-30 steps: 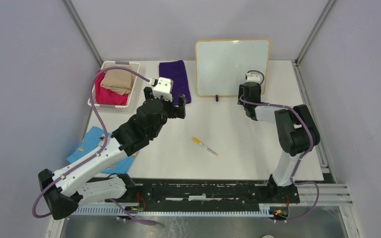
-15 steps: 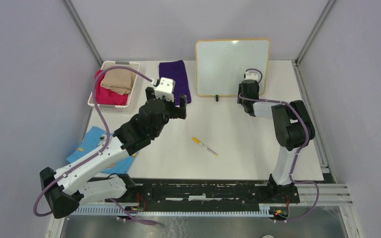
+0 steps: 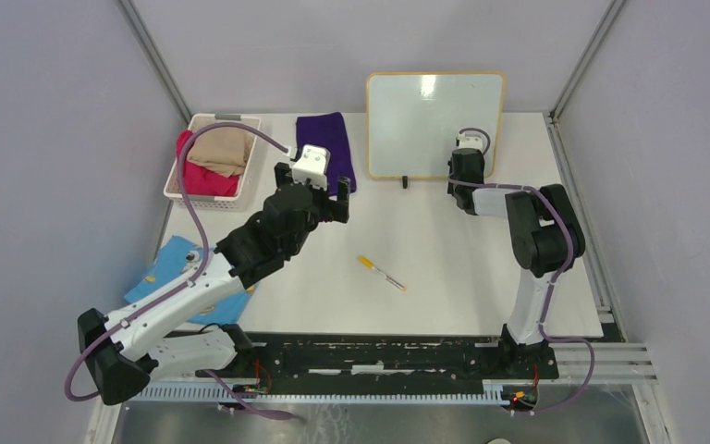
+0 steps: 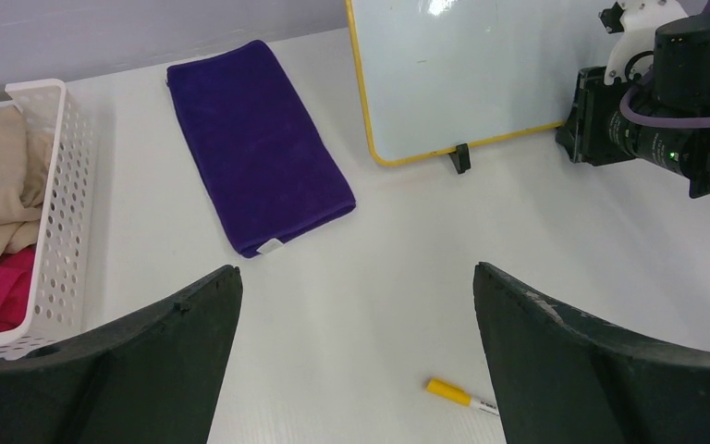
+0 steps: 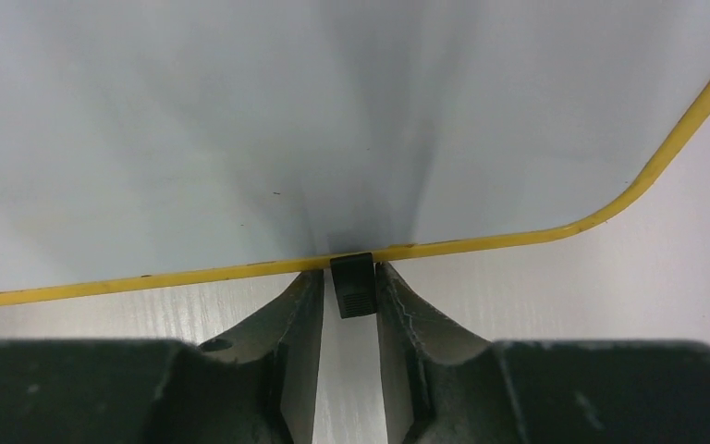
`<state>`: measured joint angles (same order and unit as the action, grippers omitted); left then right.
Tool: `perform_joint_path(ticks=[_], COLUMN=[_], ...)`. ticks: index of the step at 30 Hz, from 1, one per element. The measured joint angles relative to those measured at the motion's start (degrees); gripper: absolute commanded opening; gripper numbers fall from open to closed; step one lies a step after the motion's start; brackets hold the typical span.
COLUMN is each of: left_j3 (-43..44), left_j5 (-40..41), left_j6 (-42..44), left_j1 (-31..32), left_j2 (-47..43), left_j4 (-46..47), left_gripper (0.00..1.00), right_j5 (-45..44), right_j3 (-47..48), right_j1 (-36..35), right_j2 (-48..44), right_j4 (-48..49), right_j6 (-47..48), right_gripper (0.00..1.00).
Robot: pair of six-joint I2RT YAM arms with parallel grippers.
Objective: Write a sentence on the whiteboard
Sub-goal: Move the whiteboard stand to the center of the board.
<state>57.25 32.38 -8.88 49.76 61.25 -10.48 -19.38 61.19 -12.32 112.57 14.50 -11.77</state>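
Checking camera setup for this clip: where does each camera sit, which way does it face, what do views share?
Top external: above and behind the bases, looking down on table, whiteboard, marker; left arm and right arm show.
Left wrist: on the left arm, looking forward past its open left hand at whiteboard and marker.
Right wrist: low, facing the whiteboard's bottom edge; right hand straddles its black foot.
Shared: whiteboard, in all three.

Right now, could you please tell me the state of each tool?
Left tool: open, empty.
Right tool: astride the small black foot of the yellow-framed glossy whiteboard; grip cannot be told.
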Motion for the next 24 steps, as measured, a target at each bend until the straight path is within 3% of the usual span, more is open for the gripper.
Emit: perform_joint_path(ticks=[11, 24], left_j3=[0.02, 0.11], left_j5=[-0.96, -1.42], left_j6=[-0.02, -0.04], left_j1=[0.09, 0.15], left_j2=[0.11, 0.07], left_j4=[-0.13, -0.15], left_gripper=[0.99, 0.99], right_j5=[0.55, -1.25], right_j3=[-0.81, -12.31], right_j1=[-0.04, -3.48], right_j2=[-0.24, -8.72], right_j4=[1.09, 2.62], right_j6=[2.10, 2.12], right_gripper=[0.06, 0.00])
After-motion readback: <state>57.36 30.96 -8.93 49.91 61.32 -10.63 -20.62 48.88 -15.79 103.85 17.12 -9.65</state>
